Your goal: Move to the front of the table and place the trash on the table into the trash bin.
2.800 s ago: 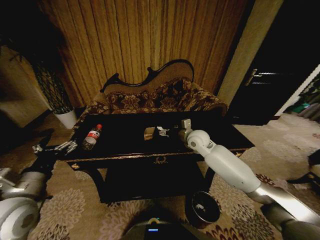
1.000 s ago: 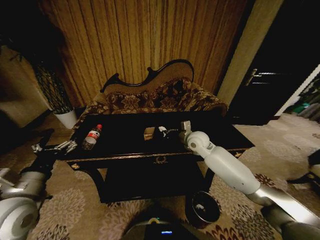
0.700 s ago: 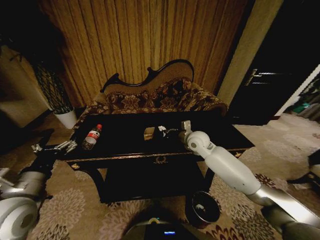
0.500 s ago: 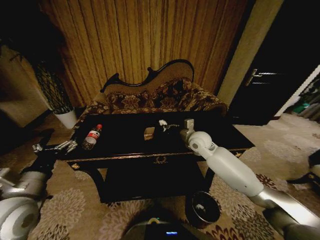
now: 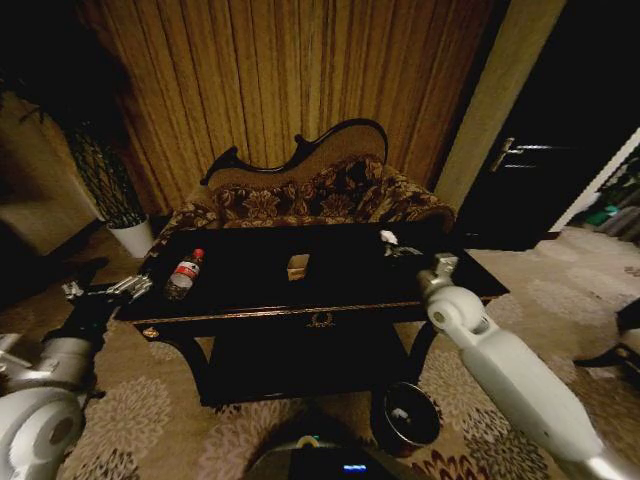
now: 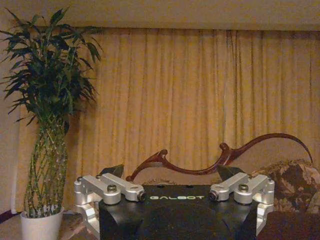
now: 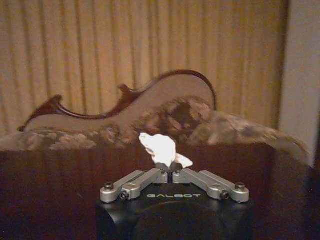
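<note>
Now your right gripper is pinched shut on the paper scrap; keep that pinch, carry it down over the trash bin below, release inside the rim

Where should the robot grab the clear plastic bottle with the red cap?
Around its middle, coming down from above. The clear plastic bottle with the red cap lies on its side near the left end of the glossy black table, cap pointing toward the sofa, so fingers closing across its round body would likely hold best. The open left gripper hovers closest, just off the table's left end.
</note>
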{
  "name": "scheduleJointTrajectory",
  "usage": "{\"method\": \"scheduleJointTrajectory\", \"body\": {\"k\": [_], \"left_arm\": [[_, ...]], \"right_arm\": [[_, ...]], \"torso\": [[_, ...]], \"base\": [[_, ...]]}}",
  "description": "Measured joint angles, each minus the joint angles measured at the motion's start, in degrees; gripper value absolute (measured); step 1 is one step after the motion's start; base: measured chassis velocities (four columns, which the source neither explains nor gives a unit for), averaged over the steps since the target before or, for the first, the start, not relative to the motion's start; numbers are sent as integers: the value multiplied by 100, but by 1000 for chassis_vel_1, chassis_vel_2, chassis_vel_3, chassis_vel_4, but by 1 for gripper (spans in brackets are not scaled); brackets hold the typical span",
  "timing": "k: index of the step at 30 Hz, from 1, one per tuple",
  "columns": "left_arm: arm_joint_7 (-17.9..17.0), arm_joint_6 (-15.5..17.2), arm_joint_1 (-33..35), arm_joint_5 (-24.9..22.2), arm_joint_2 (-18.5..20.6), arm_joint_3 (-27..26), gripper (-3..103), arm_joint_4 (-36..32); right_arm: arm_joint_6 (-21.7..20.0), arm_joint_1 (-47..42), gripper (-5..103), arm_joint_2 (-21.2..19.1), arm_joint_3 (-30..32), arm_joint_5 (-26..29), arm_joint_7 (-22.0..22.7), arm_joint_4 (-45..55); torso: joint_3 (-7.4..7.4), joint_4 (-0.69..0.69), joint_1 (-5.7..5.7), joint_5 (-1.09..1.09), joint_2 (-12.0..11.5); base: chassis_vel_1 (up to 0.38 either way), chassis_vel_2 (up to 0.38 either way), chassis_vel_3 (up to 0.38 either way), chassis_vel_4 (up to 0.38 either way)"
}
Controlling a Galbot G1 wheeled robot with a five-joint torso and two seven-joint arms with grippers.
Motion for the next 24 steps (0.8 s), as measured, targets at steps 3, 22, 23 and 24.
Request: {"method": "scheduleJointTrajectory", "body": {"k": [3, 22, 23, 24], "left_arm": [[44, -80, 14, -55, 19, -49, 100, 77], [413, -270, -34, 28, -8, 140, 100, 159], [413, -270, -34, 28, -8, 140, 100, 159], [423, -271, -40, 34, -8, 149, 100, 159]], "right_arm": [[134, -521, 0, 72, 453, 64, -95, 151], [362, -1198, 0, 386, 1152, 131, -268, 654], [362, -1198, 0, 386, 1152, 131, -268, 654], [360, -1236, 0, 411, 1172, 120, -268, 675]], "torso": [[0, -1, 0, 0, 0], [1, 0, 2, -1, -1], [1, 0, 2, -1, -1], [1, 0, 3, -1, -1]], "base": [[0, 0, 0, 0], [6, -5, -7, 7], [71, -51, -80, 87], [92, -103, -80, 112]]}}
